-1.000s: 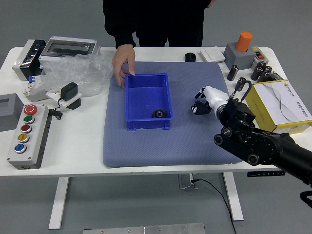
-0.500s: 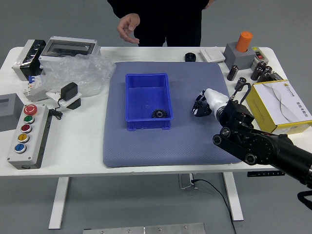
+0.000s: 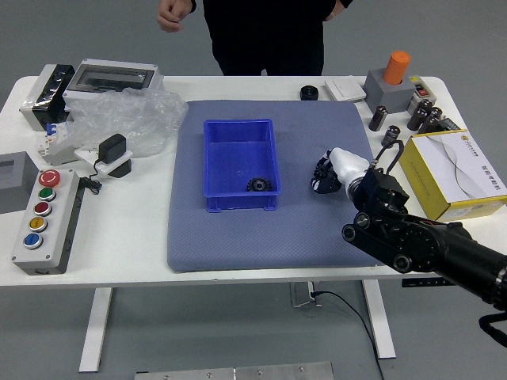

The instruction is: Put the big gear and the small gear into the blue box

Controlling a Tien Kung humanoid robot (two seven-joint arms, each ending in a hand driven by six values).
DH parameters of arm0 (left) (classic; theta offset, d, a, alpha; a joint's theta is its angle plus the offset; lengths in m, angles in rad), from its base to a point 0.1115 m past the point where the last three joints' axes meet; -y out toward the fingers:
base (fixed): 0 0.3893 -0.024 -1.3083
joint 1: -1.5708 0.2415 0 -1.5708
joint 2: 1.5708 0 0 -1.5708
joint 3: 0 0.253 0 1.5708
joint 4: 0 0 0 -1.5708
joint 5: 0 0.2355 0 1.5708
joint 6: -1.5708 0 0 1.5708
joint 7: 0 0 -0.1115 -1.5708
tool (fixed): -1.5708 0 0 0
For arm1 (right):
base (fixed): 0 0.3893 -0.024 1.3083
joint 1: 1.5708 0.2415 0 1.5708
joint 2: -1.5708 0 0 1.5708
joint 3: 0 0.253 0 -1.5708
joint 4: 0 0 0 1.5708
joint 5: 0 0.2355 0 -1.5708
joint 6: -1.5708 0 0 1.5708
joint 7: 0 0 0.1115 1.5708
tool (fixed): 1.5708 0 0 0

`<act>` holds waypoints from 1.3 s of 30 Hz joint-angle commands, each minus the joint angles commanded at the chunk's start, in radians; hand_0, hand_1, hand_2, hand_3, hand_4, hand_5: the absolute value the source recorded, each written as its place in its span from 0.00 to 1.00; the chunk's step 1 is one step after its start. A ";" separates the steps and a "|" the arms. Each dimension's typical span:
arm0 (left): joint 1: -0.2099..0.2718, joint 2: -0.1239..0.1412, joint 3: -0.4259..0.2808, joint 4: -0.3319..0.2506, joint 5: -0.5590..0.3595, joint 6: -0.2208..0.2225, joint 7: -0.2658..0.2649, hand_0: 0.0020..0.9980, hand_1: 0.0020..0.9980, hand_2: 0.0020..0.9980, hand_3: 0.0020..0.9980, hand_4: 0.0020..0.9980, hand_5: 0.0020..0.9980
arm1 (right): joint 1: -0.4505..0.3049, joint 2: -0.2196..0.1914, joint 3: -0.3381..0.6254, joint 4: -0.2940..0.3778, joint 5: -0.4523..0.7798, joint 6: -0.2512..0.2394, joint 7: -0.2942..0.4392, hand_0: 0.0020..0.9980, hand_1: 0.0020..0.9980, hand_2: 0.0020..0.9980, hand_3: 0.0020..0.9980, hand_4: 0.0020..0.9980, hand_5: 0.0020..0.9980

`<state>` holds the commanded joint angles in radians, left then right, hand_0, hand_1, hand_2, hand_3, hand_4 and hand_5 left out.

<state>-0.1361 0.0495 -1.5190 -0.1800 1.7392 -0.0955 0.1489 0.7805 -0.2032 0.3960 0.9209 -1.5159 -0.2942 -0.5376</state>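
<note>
The person's hand (image 3: 173,14), which was at the blue box's far left corner a second ago and then over the bench's far edge, is now drawn back beyond that edge, while the robot's right arm has shifted slightly toward the near side. The white bench (image 3: 119,253) carries a blue-grey mat (image 3: 238,249), partly covered by the arm. Behind it stands a person in black (image 3: 265,36), cut off by the top of the view; of the other hand (image 3: 340,8), only a part shows at the top. The right arm (image 3: 412,245) enters from the right edge, its outer end cut off, and slants up and leftward, its forearm foreshortened and its black joints merging with a dark cable loop. The blue box (image 3: 238,203) sits on the mat, left of the arm. The right hand (image 3: 324,176) lies to the right of the box, well apart from it, pointing leftward past a white wrist part (image 3: 347,165). It is small and dark, so I cannot tell whether it is open, closed or clamped on something, but it is down at the mat. A black gear (image 3: 259,184) lies inside the box, in the near right corner; whether it is the big or the small one I cannot tell.
</note>
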 joint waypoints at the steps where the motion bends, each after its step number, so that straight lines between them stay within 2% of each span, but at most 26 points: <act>1: 0.000 0.000 0.000 0.000 0.000 0.000 0.000 0.76 0.74 0.77 0.81 0.59 0.14 | -0.001 0.001 -0.001 0.000 -0.003 -0.002 0.000 0.68 0.57 0.71 0.68 0.56 0.14; 2: 0.000 0.000 0.000 0.000 0.000 0.000 0.000 0.76 0.74 0.77 0.81 0.59 0.14 | -0.002 0.002 -0.002 0.000 -0.007 -0.005 0.001 0.68 0.57 0.71 0.68 0.56 0.14; 3: 0.000 -0.001 0.000 0.000 0.000 0.000 0.000 0.76 0.74 0.77 0.81 0.59 0.14 | -0.002 0.003 -0.002 -0.001 -0.010 -0.006 0.001 0.75 0.55 0.69 0.65 0.44 0.07; 8: 0.001 -0.001 0.000 0.000 0.000 0.001 0.001 0.76 0.74 0.77 0.81 0.59 0.14 | -0.005 0.006 -0.004 -0.003 -0.022 -0.015 0.001 0.75 0.55 0.69 0.65 0.44 0.07; 9: 0.001 -0.001 0.000 0.000 0.000 0.001 0.000 0.76 0.74 0.77 0.82 0.59 0.14 | -0.006 0.006 -0.004 -0.004 -0.024 -0.017 0.001 0.75 0.55 0.68 0.63 0.37 0.03; 14: 0.000 -0.002 0.000 0.000 0.000 0.001 0.000 0.76 0.74 0.77 0.82 0.59 0.14 | -0.008 0.008 -0.004 -0.008 -0.035 -0.025 0.000 0.75 0.55 0.68 0.63 0.37 0.03; 15: 0.000 -0.002 0.000 0.000 0.000 0.001 0.000 0.76 0.74 0.77 0.82 0.59 0.14 | -0.009 0.009 -0.004 -0.009 -0.037 -0.027 0.000 0.73 0.55 0.67 0.62 0.32 0.00; 26: 0.001 -0.003 0.001 0.000 -0.002 0.003 -0.001 0.76 0.74 0.77 0.82 0.59 0.14 | -0.019 0.018 0.004 -0.016 -0.040 -0.058 0.013 0.72 0.54 0.64 0.62 0.29 0.00; 27: 0.001 -0.003 0.001 0.000 -0.002 0.003 -0.001 0.76 0.74 0.77 0.81 0.59 0.14 | -0.020 0.018 0.005 -0.016 -0.040 -0.061 0.014 0.71 0.52 0.59 0.61 0.27 0.00; 39: 0.001 -0.004 0.000 0.000 -0.004 0.003 -0.001 0.76 0.74 0.77 0.82 0.59 0.14 | -0.028 0.016 0.041 -0.002 -0.063 -0.083 0.012 0.70 0.52 0.58 0.60 0.26 0.00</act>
<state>-0.1349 0.0455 -1.5193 -0.1800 1.7354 -0.0929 0.1482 0.7525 -0.1871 0.4367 0.9186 -1.5789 -0.3771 -0.5260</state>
